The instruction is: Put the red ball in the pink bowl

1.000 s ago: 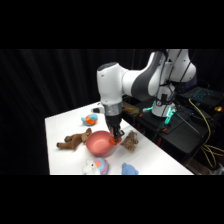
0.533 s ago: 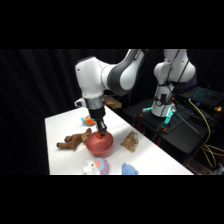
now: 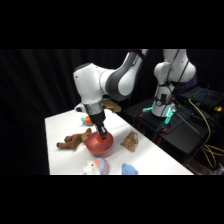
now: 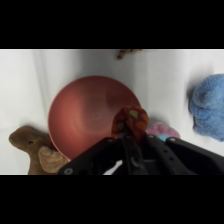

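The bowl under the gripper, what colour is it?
Salmon-pink to red, plain; the pink bowl shows best in the wrist view.

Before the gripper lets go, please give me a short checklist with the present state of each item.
1. Red ball is held in the gripper: ok, the fingers close on it in the wrist view.
2. Gripper is over the pink bowl: ok, the side view shows the gripper above it.
3. Ball is inside the rim line: ok by the wrist view, but close to the bowl's edge.
4. Bowl is empty: ok, nothing lies inside.
5. Neighbours are clear of the bowl: not ok, the brown plush seems to touch its rim.
6. Height of the ball above the bowl floor: cannot tell.
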Robot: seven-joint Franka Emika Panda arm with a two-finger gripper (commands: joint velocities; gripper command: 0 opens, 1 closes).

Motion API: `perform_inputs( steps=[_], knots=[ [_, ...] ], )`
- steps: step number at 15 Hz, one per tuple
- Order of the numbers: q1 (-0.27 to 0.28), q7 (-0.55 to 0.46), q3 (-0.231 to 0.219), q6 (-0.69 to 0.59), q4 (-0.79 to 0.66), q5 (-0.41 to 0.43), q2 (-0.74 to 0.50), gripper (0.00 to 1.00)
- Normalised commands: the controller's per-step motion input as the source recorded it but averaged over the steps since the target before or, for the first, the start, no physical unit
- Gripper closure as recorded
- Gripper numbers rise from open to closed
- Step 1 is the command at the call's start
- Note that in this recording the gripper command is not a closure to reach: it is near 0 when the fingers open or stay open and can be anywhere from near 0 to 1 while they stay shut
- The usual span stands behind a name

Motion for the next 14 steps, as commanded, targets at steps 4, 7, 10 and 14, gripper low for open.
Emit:
perform_inputs(
  steps=[4, 7, 10, 14],
  knots=[
    [-0.036, -0.07, 0.015, -0.12, 0.05, 0.071, -0.06, 0.0],
    [-0.03, -0.05, 0.011, -0.11, 0.04, 0.067, -0.09, 0.0],
    [-0.009, -0.03, 0.014, -0.07, -0.07, 0.047, -0.25, 0.0],
    [0.035, 0.0, 0.013, -0.1, -0.18, -0.019, -0.42, 0.0]
  ],
)
